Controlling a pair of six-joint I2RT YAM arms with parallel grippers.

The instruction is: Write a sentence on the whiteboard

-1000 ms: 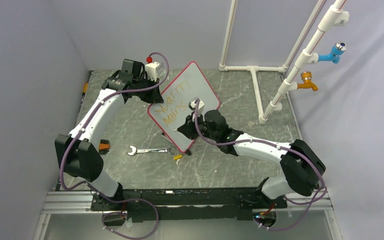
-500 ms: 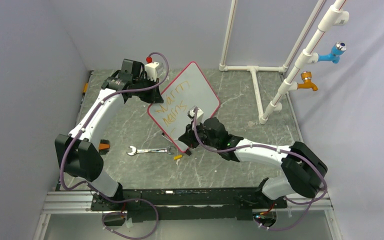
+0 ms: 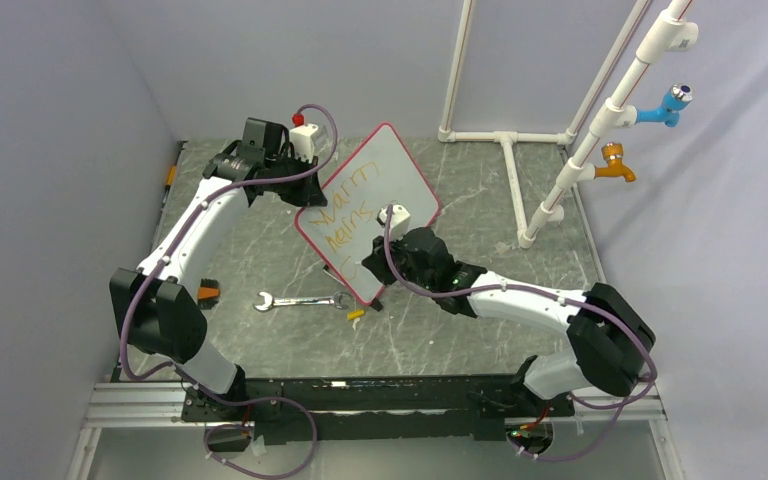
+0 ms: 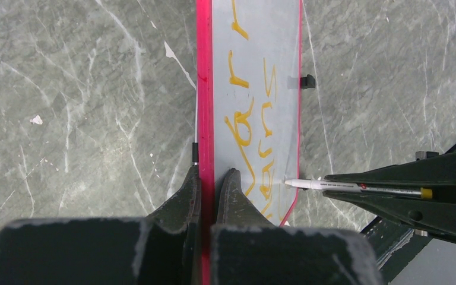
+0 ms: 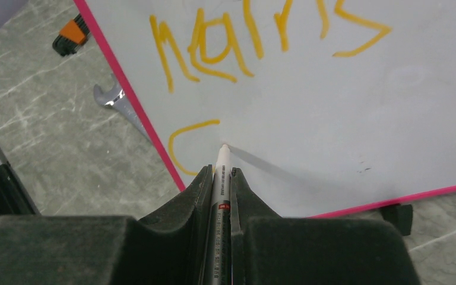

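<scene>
Pale lilac-grey walls point(image 3: 50, 150) close in three sides of the cell. They surround a grey table point(image 3: 260, 250) whose top is marbled with thin white veins. At its near edge runs a metal rail point(image 3: 140, 405) carrying the arm bases. A white pipe frame point(image 3: 511, 170) stands at the far right, one leg lying flat on the stone. A slanting post on it bears a blue tap point(image 3: 667, 105) and, lower down, an orange tap point(image 3: 615, 165). The whiteboard point(image 3: 385, 175) is near the middle of the table, tilted up off the surface, with its lower corner down by the wrench. The left gripper point(image 4: 212, 175) is clenched on its pink rim at the left edge. Two lines of yellow-orange writing point(image 3: 350, 215) slant across the board's left and middle part, and a black clip point(image 4: 309, 81) sits on the opposite rim. The right gripper point(image 5: 218, 172) is closed around a white marker point(image 5: 222, 160). The marker's tip touches the board just beside a yellow curve. A silver wrench point(image 3: 300, 300) lies flat on the table in front of the board. A small yellow piece point(image 3: 356, 314) lies just beside the wrench. Farther left is an orange-and-black object point(image 3: 208, 293).
</scene>
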